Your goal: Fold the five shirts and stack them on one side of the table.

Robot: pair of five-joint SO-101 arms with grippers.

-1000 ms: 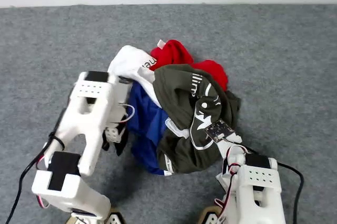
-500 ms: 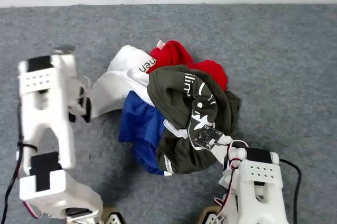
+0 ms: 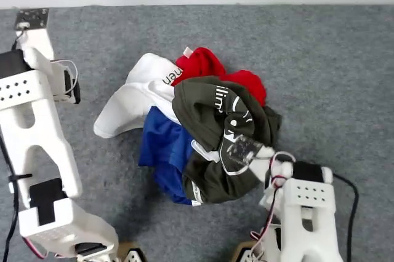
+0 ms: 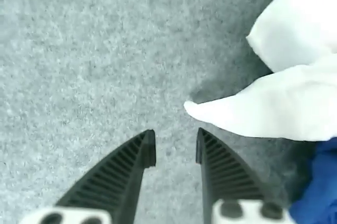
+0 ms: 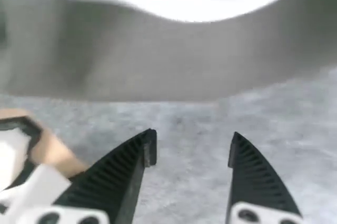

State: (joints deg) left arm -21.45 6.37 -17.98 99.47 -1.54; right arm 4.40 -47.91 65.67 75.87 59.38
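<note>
Left gripper (image 4: 175,145): fingers slightly apart, nothing between them, over bare grey table (image 3: 332,59). White shirt (image 4: 284,103) just past its tips, sleeve corner nearest, not touching.

Right gripper (image 5: 192,150): spread wider, also empty, low at edge of pile. Green shirt (image 5: 158,61) hangs right in front of its tips.

Pile is one unfolded heap between both arms. Green shirt on top. Blue shirt (image 3: 165,145) under it, on left gripper's side. Red shirt (image 3: 206,64) at far end from both arms. White shirt spills out toward left gripper.
</note>
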